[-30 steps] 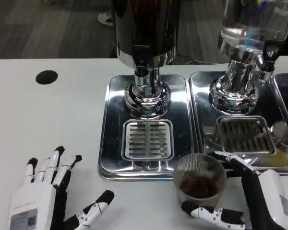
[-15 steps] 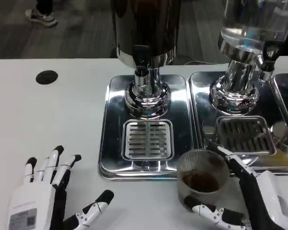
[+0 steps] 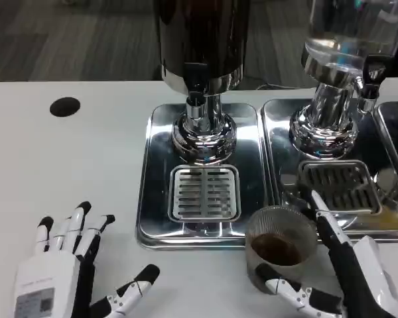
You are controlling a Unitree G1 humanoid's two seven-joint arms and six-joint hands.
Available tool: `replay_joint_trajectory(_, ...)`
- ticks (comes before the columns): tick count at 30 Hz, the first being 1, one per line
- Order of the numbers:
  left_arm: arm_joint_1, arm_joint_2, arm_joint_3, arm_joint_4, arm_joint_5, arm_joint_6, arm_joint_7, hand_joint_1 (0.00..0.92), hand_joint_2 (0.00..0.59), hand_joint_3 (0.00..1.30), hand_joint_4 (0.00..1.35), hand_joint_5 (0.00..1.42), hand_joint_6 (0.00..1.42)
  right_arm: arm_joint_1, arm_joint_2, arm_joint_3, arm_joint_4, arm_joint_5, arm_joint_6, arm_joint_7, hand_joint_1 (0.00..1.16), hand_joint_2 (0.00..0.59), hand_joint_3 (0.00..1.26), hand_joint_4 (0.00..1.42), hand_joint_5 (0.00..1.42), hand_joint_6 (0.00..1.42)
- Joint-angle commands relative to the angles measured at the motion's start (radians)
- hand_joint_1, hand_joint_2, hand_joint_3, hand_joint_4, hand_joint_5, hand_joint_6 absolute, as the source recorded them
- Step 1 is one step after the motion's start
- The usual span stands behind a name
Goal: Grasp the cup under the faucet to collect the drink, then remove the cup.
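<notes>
White desk [image 3: 66, 172], smooth, with a round black hole [image 3: 65, 106] at far left. Two shiny steel drip trays side by side: left tray [image 3: 152, 199] with a slotted grate [image 3: 204, 193], right tray [image 3: 275, 132] with its own grate [image 3: 337, 187]. Dark dispenser [image 3: 202, 33] stands on the left tray on a chrome base, faucet [image 3: 196, 106] pointing down above the grate. Clear dispenser [image 3: 351, 26] on the right tray, black tap [image 3: 371, 73] at its side. No readable writing; the label on the left hand's back is too blurred to read. Cup [image 3: 280, 245], clear ribbed plastic, round, brown drink in the bottom, sits on the desk just in front of the left tray's near-right corner, away from the faucet. Right hand [image 3: 338, 278] is letting go of the cup, fingers [image 3: 325, 222] opening, thumb in front. Left hand [image 3: 60, 271] rests flat on the desk, fingers spread, holding nothing.
</notes>
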Motion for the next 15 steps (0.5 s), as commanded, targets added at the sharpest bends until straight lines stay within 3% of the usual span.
replay_joint_trajectory(1,-0.012,-0.002,-0.005,0.016,-0.001,-0.004,-0.011,0.0,0.148,0.25,0.0,0.11,0.0,0.008,-0.007,-0.012,-0.013,0.023,-0.027,0.023,0.64,0.166,0.01,0.01,0.1,0.08)
replay_joint_trajectory(10,-0.022,-0.006,-0.007,0.023,-0.003,-0.008,-0.009,0.0,0.148,0.25,0.0,0.11,0.0,0.046,0.0,-0.072,-0.071,0.109,-0.05,0.062,0.59,0.174,0.0,0.0,0.06,0.07)
replay_joint_trajectory(15,-0.03,-0.009,-0.009,0.018,0.0,-0.008,-0.013,0.0,0.148,0.25,0.0,0.11,0.0,0.077,0.006,-0.126,-0.121,0.192,-0.065,0.09,0.48,0.201,0.0,0.0,0.04,0.05)
